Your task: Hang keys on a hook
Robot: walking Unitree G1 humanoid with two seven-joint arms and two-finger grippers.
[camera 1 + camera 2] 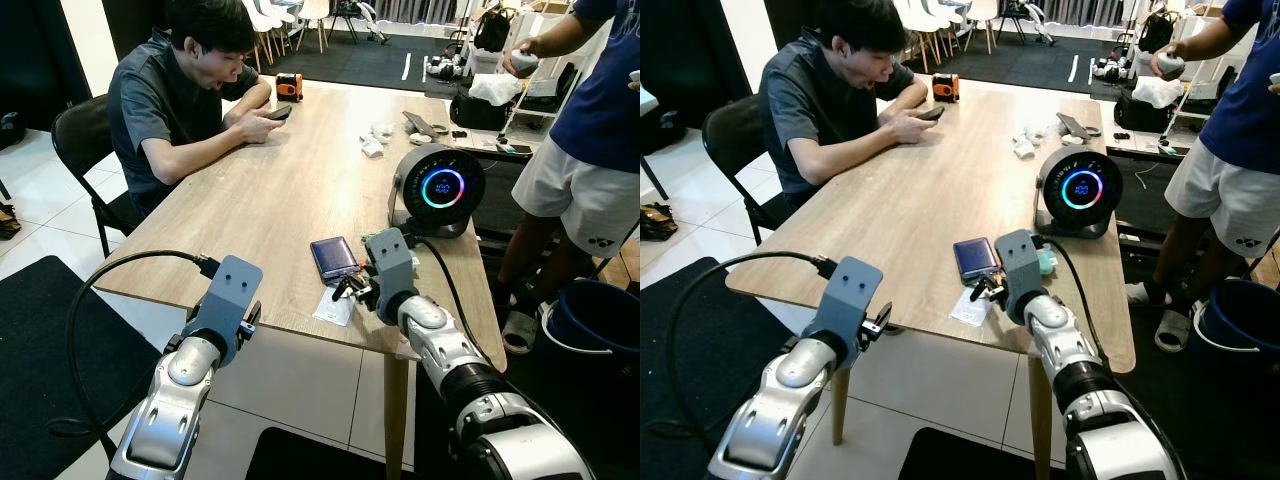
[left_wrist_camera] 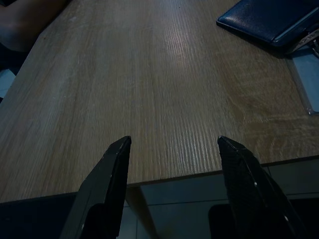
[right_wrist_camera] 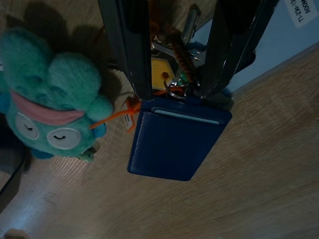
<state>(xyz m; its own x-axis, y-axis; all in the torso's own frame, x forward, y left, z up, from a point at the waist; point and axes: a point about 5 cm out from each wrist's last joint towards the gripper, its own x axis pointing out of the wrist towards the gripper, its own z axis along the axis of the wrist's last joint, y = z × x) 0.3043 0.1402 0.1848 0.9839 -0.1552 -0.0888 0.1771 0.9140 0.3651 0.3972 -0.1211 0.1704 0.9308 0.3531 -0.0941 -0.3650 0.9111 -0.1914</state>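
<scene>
A bunch of keys (image 1: pixel 346 288) with an orange cord lies on the wooden table (image 1: pixel 270 200) near its front edge, just in front of a dark blue wallet (image 1: pixel 333 257). My right gripper (image 3: pixel 175 92) reaches down onto the bunch, and its two black fingers stand apart around the keys (image 3: pixel 172 74), not yet closed on them. The wallet (image 3: pixel 174 142) sits just past the fingertips, and a teal plush toy (image 3: pixel 55 104) is beside them. My left gripper (image 2: pixel 174 140) hovers open over the table's front edge, with nothing between its fingers.
A clear card sleeve (image 1: pixel 333 306) lies under the keys. A round black device with a glowing ring (image 1: pixel 441 187) stands behind my right arm. One person (image 1: pixel 185 95) sits at the table's far left. Another (image 1: pixel 590 130) stands at the right by a blue bucket (image 1: pixel 595 325).
</scene>
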